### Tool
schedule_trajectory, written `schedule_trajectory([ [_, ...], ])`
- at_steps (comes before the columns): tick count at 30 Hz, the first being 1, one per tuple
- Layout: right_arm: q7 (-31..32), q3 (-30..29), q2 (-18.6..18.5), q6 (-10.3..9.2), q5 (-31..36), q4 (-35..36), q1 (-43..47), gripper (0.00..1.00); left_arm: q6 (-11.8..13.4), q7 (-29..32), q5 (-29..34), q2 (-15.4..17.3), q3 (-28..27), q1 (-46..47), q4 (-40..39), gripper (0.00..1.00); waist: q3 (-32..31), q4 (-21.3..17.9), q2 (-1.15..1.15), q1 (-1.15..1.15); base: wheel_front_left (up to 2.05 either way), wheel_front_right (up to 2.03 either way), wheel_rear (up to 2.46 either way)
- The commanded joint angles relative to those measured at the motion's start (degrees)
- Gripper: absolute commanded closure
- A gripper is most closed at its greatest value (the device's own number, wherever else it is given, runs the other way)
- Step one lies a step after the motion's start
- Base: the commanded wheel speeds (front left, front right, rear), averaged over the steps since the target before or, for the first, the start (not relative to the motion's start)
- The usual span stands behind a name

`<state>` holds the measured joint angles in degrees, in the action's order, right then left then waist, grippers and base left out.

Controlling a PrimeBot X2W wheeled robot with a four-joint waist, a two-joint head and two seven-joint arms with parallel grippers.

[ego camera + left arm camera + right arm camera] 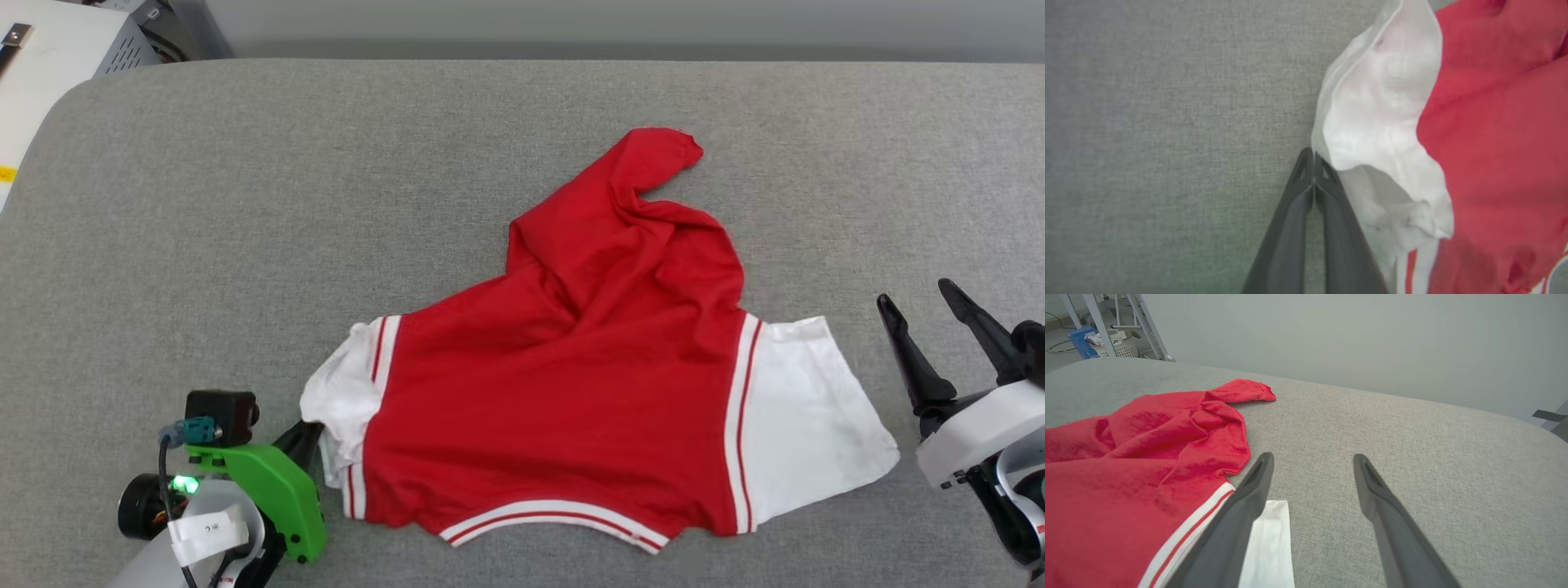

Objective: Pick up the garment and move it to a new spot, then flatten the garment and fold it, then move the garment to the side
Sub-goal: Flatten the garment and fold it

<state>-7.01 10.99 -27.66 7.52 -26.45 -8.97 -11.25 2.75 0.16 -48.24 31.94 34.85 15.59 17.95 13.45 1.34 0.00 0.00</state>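
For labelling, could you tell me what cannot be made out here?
Left wrist view: whether the shut left gripper pinches the garment; its sleeve overlaps the tips.
Head view: the garment's underside, under its own cloth.
Head view: arm behind right gripper, cut by the edge.

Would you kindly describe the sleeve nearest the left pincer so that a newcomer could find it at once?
On the grey fabric table lies a red shirt with two white sleeves. The left sleeve sits at the shirt's left end, beside the shut left pincer. Unlike the flat right sleeve, it is crumpled and bunched.
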Motion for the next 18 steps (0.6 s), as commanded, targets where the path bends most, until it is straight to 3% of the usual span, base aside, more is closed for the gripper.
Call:
schedule_trajectory([
  [1, 0.3, 0.0, -0.3, -0.03, -0.1, -0.4, 1.1, 0.0, 0.3, -0.3, 0.5, 0.2, 0.1, -0.9, 1.9, 1.0, -0.1, -0.2, 0.0, 0.0, 0.0, 0.0, 0.0],
  [5, 0.7, 0.5, -0.6, -0.03, -0.6, -0.9, 1.4, 0.0, -0.1, -1.5, 1.1, -0.7, 0.7, -0.6, 5.8, 1.0, -1.2, -0.3, 0.0, 0.0, 0.0, 0.0, 0.0],
  [6, 0.7, 0.5, -0.9, -0.03, -0.6, -0.8, 1.4, 0.0, 0.1, -3.0, 1.7, -1.2, 0.7, -0.3, 6.6, 0.54, -1.8, -0.2, 0.0, 0.0, 0.0, 0.0, 0.0],
  [7, 0.7, 0.5, -1.1, -0.03, -0.7, -0.7, 1.3, 0.0, 0.6, -3.9, 2.3, -1.4, 0.7, -0.1, 7.1, 0.0, -2.1, -0.2, 0.0, 0.0, 0.0, 0.0, 0.0],
  [11, 1.3, 0.6, -2.5, -0.03, -0.6, 0.7, 0.7, 0.0, 3.2, -9.4, 5.0, -1.9, 0.4, -0.2, 8.0, 0.0, -4.3, 0.1, 0.0, 0.0, 0.0, 0.0, 0.0],
  [18, 8.8, 2.9, -9.5, -0.03, -3.0, 7.5, -1.4, 0.0, 11.9, -14.9, 11.4, -1.9, -3.1, -2.5, 0.3, 0.0, -6.3, 0.9, 0.0, 0.0, 0.0, 0.0, 0.0],
])
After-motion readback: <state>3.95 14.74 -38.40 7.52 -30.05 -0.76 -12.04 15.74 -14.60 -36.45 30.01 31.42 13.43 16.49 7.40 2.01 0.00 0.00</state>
